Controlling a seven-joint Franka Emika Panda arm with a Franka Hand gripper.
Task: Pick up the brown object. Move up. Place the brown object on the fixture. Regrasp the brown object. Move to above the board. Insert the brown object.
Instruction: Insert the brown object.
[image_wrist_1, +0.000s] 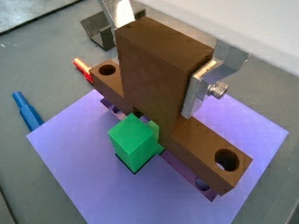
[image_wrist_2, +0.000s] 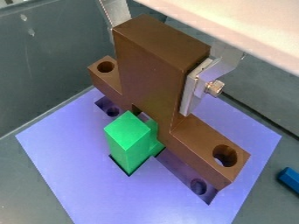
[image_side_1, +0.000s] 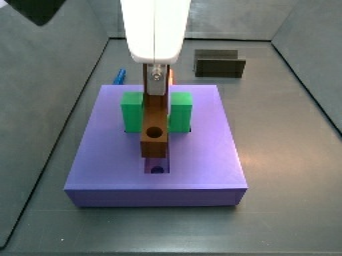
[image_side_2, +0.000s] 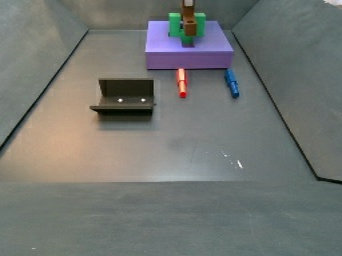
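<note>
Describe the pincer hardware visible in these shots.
The pincer has flat silver metal finger plates, one with a bolt and washer. In a side view, the body above it is a glossy white rounded housing. No cables or markings are visible.

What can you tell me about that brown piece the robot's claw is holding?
The brown object looks like plain wood: a tall block rising from a flat bar with a round hole near each end. The gripper clamps the tall part between silver fingers. The bar sits low over the board, in the green block's gap.
</note>
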